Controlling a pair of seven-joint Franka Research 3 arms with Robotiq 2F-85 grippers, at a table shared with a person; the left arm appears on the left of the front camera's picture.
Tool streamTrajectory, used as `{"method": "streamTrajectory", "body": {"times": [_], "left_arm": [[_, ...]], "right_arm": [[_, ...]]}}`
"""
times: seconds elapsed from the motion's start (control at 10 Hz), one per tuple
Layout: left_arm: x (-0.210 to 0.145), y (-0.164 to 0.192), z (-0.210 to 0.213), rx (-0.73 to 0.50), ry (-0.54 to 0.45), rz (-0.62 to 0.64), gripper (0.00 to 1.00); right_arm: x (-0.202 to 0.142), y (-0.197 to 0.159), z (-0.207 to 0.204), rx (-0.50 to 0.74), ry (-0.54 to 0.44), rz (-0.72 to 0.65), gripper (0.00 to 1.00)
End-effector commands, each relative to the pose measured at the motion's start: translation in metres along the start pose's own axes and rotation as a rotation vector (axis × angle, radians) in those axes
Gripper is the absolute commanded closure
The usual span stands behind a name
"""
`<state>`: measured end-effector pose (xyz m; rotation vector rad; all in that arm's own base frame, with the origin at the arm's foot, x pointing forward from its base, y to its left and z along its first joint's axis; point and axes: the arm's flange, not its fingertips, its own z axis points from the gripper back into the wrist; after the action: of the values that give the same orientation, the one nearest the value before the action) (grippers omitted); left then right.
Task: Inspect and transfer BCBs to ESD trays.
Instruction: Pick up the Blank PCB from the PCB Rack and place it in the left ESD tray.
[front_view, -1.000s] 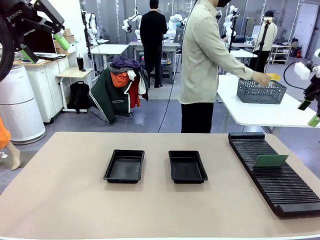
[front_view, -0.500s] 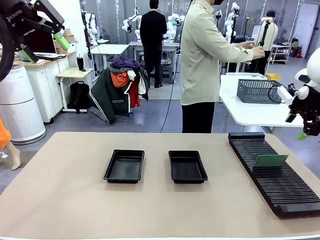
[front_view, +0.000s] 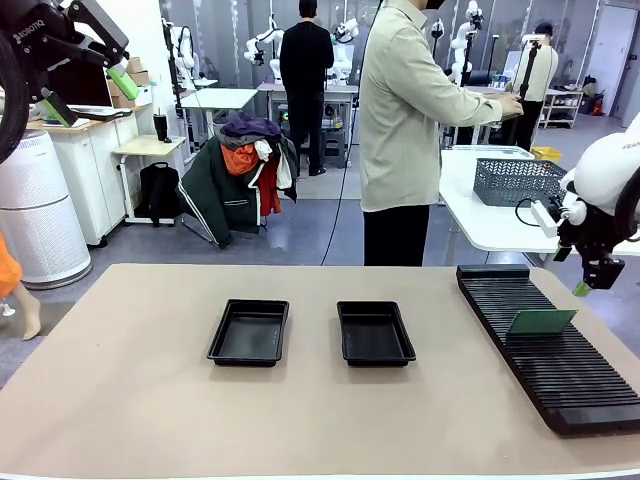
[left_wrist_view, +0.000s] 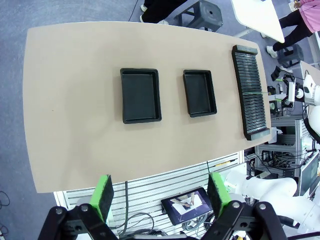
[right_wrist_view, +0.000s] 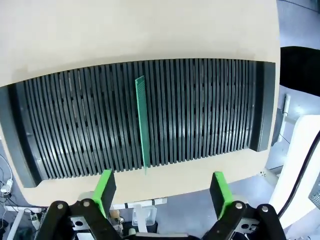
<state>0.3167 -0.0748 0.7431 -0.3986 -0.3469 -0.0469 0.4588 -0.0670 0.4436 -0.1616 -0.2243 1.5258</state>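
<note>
One green BCB (front_view: 541, 321) stands on edge in a slot of the long black rack (front_view: 560, 380). The right wrist view shows this BCB (right_wrist_view: 142, 122) edge-on as a thin strip. Two black ESD trays lie side by side mid-table, the left tray (front_view: 249, 331) and the right tray (front_view: 375, 332), both empty; the left wrist view shows both trays (left_wrist_view: 140, 95) (left_wrist_view: 199, 92) from high above. My right gripper (front_view: 588, 282) hangs open above the rack's far right, its fingers (right_wrist_view: 104, 187) apart over the board. Open and holding nothing, my left gripper (front_view: 90, 92) is raised at the upper left.
A person (front_view: 410, 130) stands at the far side, turned toward a white side table (front_view: 490, 225) that carries a grey mesh basket (front_view: 520, 182). The tan tabletop (front_view: 150, 400) has free room in front of and left of the trays.
My right arm has swung in from the right edge, leftward and down to above the rack. The person's hand has lifted away from the basket. The left arm has not moved.
</note>
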Motion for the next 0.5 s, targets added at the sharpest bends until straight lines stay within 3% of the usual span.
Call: {"method": "streamTrajectory", "body": {"times": [0.0, 0.4], "left_arm": [[-0.001, 0.001, 0.000, 0.006, 0.004, 0.001, 0.00], [-0.001, 0.001, 0.000, 0.006, 0.004, 0.001, 0.00]], "right_arm": [[-0.002, 0.002, -0.019, -0.031, 0.023, 0.013, 0.00], [-0.006, 0.004, -0.044, -0.047, 0.019, 0.027, 0.00]]}}
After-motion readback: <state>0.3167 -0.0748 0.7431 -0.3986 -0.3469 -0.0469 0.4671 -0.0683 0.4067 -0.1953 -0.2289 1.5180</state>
